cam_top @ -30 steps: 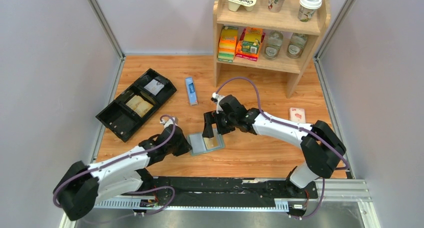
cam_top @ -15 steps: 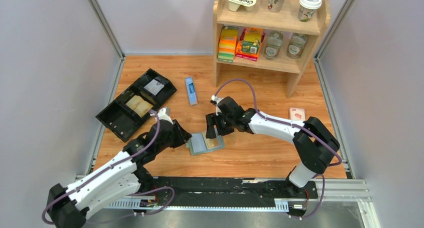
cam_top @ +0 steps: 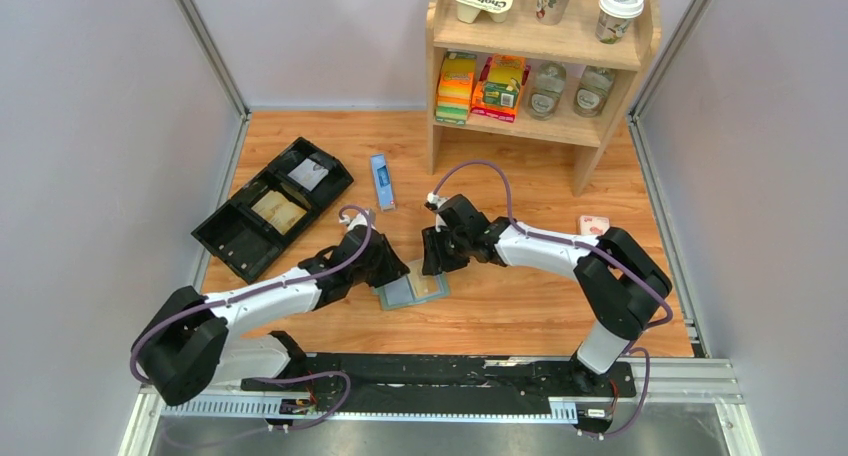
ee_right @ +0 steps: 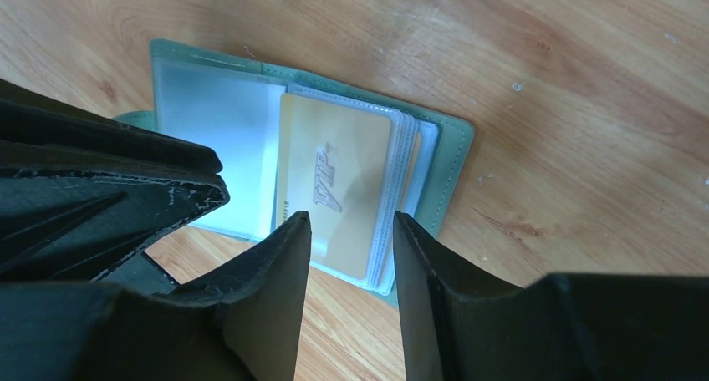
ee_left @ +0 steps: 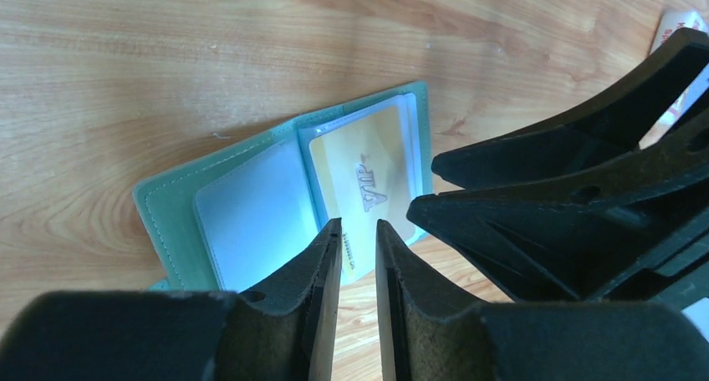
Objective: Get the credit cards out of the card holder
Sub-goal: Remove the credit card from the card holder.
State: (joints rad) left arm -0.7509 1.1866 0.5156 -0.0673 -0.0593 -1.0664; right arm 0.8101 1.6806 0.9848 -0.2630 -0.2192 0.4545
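The card holder (cam_top: 400,294) lies open on the wooden table, sage-green outside with pale blue-grey pocket pages (ee_left: 251,218). A golden card marked VIP (ee_left: 368,180) sits in its right-hand page and also shows in the right wrist view (ee_right: 334,168). Other credit cards, if any, are hidden under it. My left gripper (ee_left: 358,226) hovers over the holder by the fold, jaws a narrow gap apart and empty. My right gripper (ee_right: 351,222) hangs over the card, jaws apart, nothing between them. In the top view the left gripper (cam_top: 392,268) and the right gripper (cam_top: 432,258) stand close together.
A black compartmented tray (cam_top: 232,238) lies at the left with items in it. A long blue box (cam_top: 381,181) lies behind the holder. A wooden shelf (cam_top: 585,131) with groceries stands at the back right. A small pink packet (cam_top: 593,226) lies at the right.
My left arm has swung right and forward over the holder, and its jaws have parted a little. My right gripper has narrowed its jaws and stayed over the card.
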